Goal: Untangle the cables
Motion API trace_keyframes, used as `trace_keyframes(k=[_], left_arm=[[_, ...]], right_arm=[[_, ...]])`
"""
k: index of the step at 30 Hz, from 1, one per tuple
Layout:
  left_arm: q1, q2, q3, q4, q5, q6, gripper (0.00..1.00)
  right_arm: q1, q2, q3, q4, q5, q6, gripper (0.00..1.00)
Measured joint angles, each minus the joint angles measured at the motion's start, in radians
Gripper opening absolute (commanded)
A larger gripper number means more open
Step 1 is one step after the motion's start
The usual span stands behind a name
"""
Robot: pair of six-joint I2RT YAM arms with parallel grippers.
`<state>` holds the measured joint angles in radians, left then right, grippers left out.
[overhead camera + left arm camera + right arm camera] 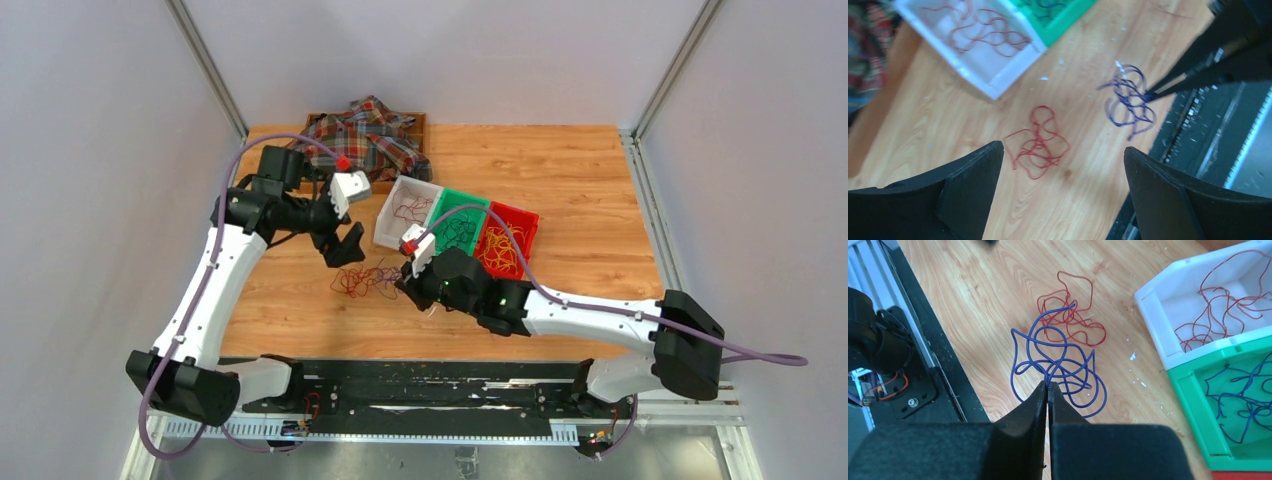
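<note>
Between the clenched tips of the right end effector (1048, 385), the blue cable (1062, 371); red cable (1075, 322) apart on the table

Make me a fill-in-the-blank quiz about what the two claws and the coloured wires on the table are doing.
1. The right claw is pinched shut on a loose bundle whose colour is ____.
2. The left claw hovers above the red bundle with its jaws ____.
3. The wires lying in the white bin are coloured ____.

Missing words: blue; open; red.
</note>
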<state>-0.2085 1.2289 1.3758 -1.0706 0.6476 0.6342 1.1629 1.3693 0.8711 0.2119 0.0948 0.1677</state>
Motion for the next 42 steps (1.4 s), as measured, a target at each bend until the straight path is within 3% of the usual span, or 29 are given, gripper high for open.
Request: trace_keyframes(k=[6, 13, 20, 29, 37, 40, 42], left_arm=[[-0.097, -0.012, -0.080, -0.023, 0.048, -0.003, 0.88], [-0.109, 0.041, -0.088, -0.019, 0.076, -0.085, 0.83], [-0.109, 0.032, -0.098, 0.068, 0.117, -0.220, 0.60], [-0.109, 0.021, -0.145, 0.137, 0.123, -0.322, 0.44], [-0.109, -0.018, -0.200, 0.295, 0.135, -0.485, 0.46], [-0.109, -0.020, -0.221, 0.344, 0.153, -0.551, 0.40], [-0.109, -0.021, -0.236, 0.362, 0.166, -0.589, 0.29]], right_arm=[[-0.026, -0.040, 0.000, 0.033, -0.013, 0.018, 0.01], [-0.027, -0.060, -0.014, 0.108, -0.007, 0.049, 0.01], [-0.030, -0.065, -0.052, 0.172, 0.046, 0.089, 0.01], [-0.031, -0.094, -0.116, 0.254, 0.117, 0.167, 0.01], [-0.031, -0.107, -0.130, 0.293, 0.124, 0.208, 0.01], [-0.034, -0.122, -0.141, 0.308, 0.131, 0.224, 0.01], [-0.039, -0.133, -0.153, 0.329, 0.134, 0.239, 0.01]])
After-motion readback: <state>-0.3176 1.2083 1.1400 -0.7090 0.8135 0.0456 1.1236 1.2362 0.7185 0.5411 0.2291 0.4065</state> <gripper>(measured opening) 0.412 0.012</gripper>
